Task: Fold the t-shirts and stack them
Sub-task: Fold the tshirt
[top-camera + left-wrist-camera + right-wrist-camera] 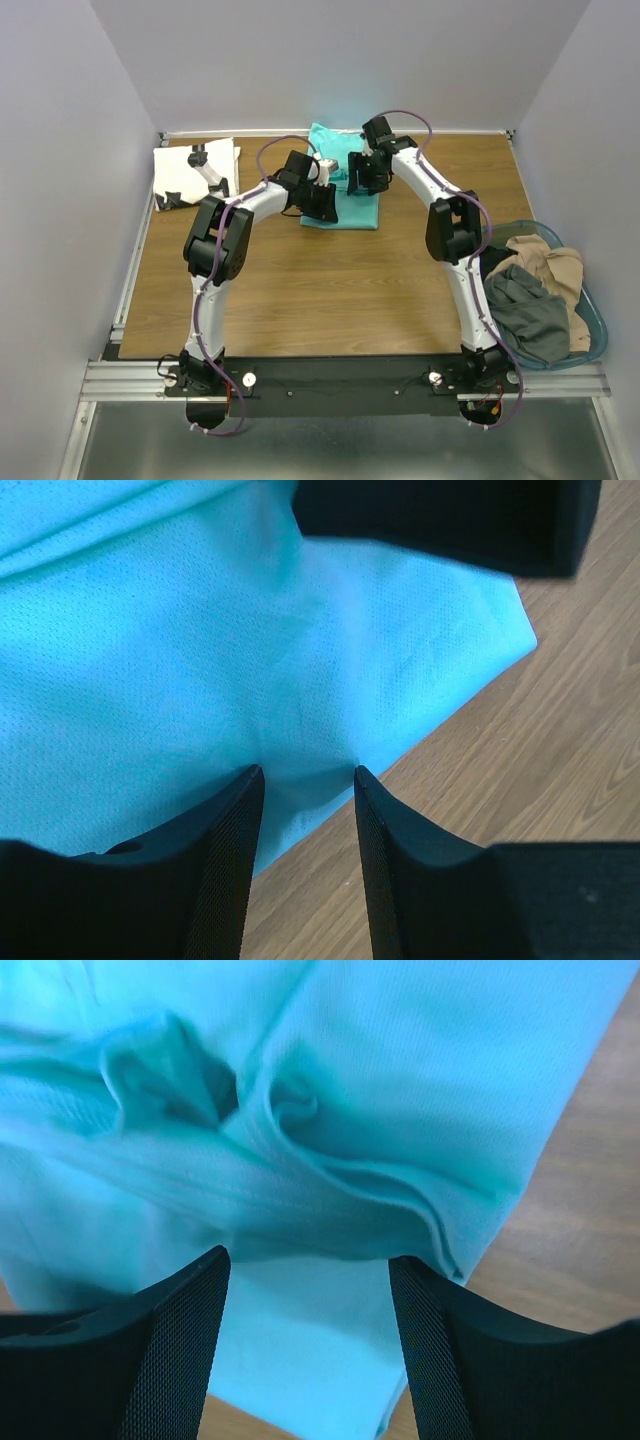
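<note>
Overhead: white t-shirt black print unreadable; turquoise t-shirt plain.

On the table, a folded t-shirt sits in the far left corner. The other t-shirt lies at the far middle, to the right of the first and well apart from it. Both arms reach over that one. The left gripper is at its near left part and the right gripper is just behind and to the right (the two almost side by side). At the table's right edge, toward the near end, stands a basket with a heap of clothes in it.
</note>
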